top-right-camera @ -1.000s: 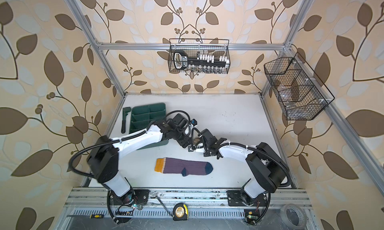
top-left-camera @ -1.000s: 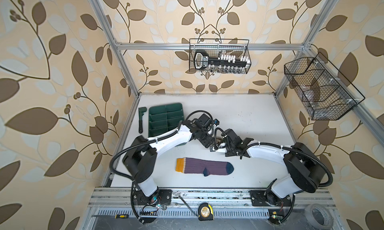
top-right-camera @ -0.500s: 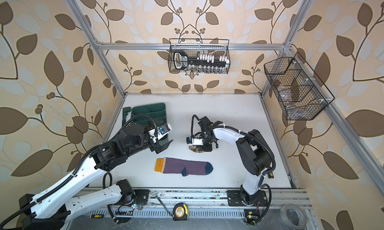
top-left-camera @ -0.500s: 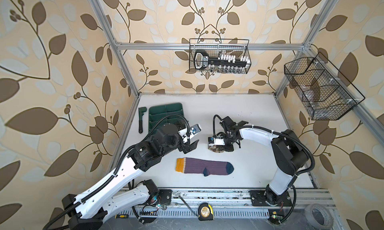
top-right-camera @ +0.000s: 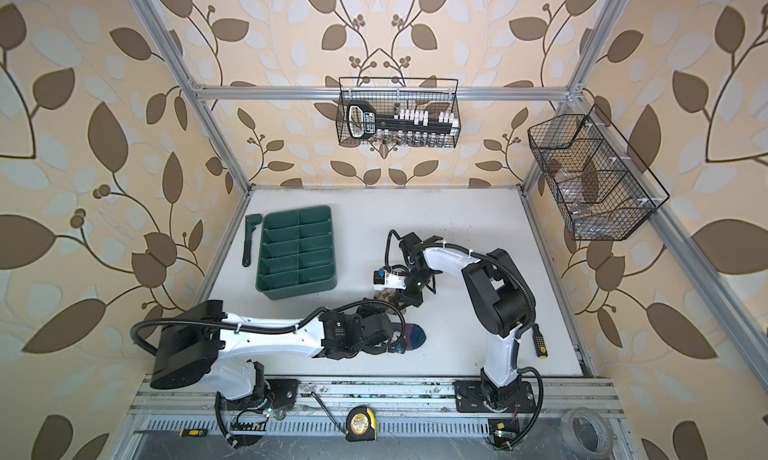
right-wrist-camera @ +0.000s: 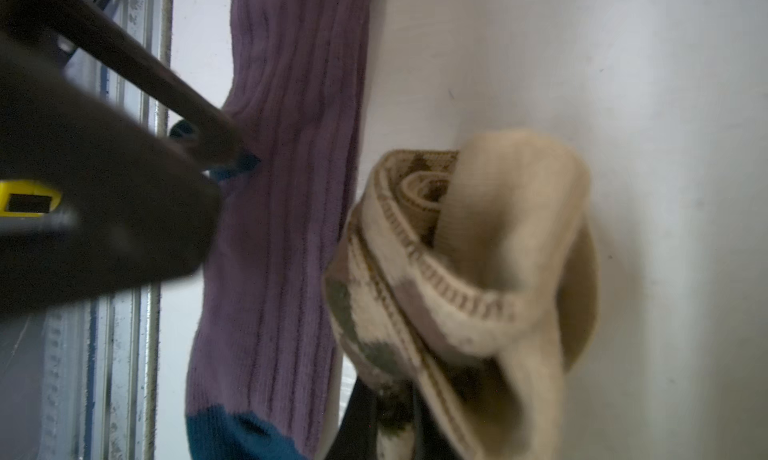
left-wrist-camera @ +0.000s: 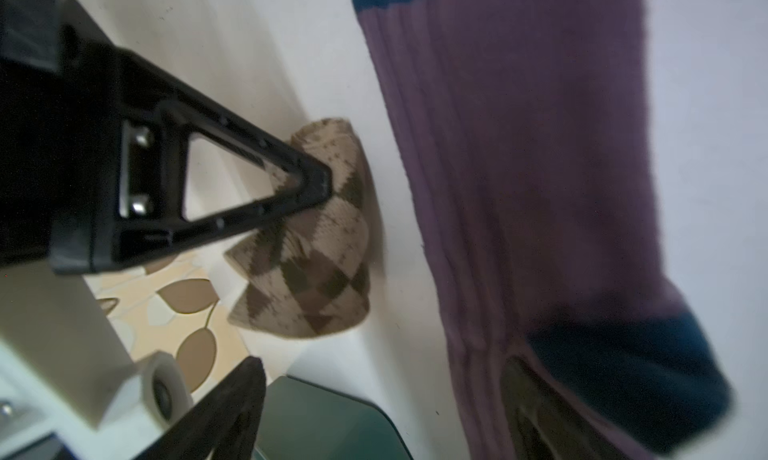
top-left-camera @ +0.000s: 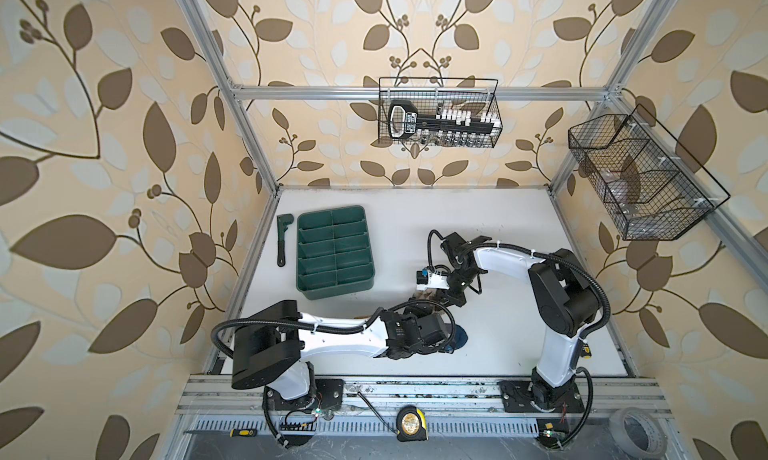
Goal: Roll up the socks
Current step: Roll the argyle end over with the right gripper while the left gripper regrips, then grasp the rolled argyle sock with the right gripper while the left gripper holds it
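The purple ribbed sock [left-wrist-camera: 519, 187] lies flat on the white table, and in both top views my left arm hides all of it but the navy toe [top-left-camera: 459, 337] [top-right-camera: 415, 336]. My left gripper [left-wrist-camera: 382, 416] [top-left-camera: 430, 333] is open over it, one finger [right-wrist-camera: 174, 108] held above the cloth by the navy heel. Just beyond lies the beige argyle sock [right-wrist-camera: 478, 270] [left-wrist-camera: 316, 250] [top-left-camera: 430, 295], wound into a loose roll. My right gripper [right-wrist-camera: 390, 420] [top-left-camera: 434, 300] is shut on the roll's edge.
A green divided tray [top-left-camera: 334, 254] and a dark tool [top-left-camera: 284, 239] lie at the far left. Wire baskets [top-left-camera: 438, 112] [top-left-camera: 640, 179] hang on the walls. A screwdriver [top-right-camera: 539, 346] lies by the right arm's base. A tape measure [top-left-camera: 411, 424] sits on the front rail.
My left arm left the beige sock, drew back to the left, then swung down low across the purple sock. The right gripper kept hold of the beige roll and shifted little.
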Controlling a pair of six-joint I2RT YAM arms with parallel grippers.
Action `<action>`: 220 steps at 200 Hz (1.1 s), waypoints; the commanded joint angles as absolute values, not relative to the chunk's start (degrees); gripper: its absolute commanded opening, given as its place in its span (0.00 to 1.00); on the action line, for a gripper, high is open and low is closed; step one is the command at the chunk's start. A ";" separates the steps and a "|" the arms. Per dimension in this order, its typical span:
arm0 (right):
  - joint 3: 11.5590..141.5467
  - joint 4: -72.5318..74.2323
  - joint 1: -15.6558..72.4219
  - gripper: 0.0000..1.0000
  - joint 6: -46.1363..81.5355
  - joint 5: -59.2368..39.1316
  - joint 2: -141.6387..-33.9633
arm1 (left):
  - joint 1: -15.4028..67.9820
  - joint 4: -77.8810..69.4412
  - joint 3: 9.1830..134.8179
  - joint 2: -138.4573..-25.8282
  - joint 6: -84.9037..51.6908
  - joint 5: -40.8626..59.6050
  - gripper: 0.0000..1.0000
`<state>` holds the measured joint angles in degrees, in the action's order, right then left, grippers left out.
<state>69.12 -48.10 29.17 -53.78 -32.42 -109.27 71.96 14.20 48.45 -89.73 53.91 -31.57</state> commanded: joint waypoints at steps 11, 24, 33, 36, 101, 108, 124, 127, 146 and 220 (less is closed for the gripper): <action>68.86 -53.30 29.41 0.09 -53.78 -32.46 -113.50 | 70.34 0.15 50.89 -95.43 59.35 -35.32 0.81; 68.91 -53.60 29.53 0.09 -54.14 -33.32 -113.54 | 68.63 -1.05 51.56 -97.84 58.54 -34.54 0.77; 68.82 -53.79 29.53 0.09 -54.49 -34.02 -113.57 | 67.46 -1.25 51.83 -99.24 57.92 -33.40 0.75; 68.77 -53.93 29.52 0.09 -54.56 -34.25 -113.57 | 67.11 -1.56 51.90 -99.72 57.66 -33.19 0.74; 68.68 -51.20 27.79 0.09 -52.50 -39.06 -110.91 | 63.51 3.71 55.84 -107.16 49.88 -29.04 0.20; 68.36 -49.62 26.88 0.09 -51.15 -39.50 -109.55 | 63.17 6.17 56.74 -107.38 48.85 -28.16 0.14; 65.91 -43.28 24.10 0.09 -46.46 -39.89 -105.00 | 61.91 12.15 58.95 -107.17 46.07 -25.56 0.05; 65.27 -41.94 23.57 0.11 -45.50 -40.09 -104.06 | 61.59 13.71 59.48 -107.02 45.45 -24.56 0.04; 61.72 -33.73 19.50 0.22 -39.52 -41.98 -97.22 | 59.13 21.94 62.64 -106.28 42.21 -18.64 0.00; 50.23 -9.15 7.89 0.39 -19.12 -31.56 -70.82 | 50.52 43.34 74.39 -110.71 37.59 1.33 0.00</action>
<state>54.92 -20.05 10.17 -28.71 -38.22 -79.40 52.66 29.67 70.89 -107.35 40.32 -9.52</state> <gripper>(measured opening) 0.382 0.174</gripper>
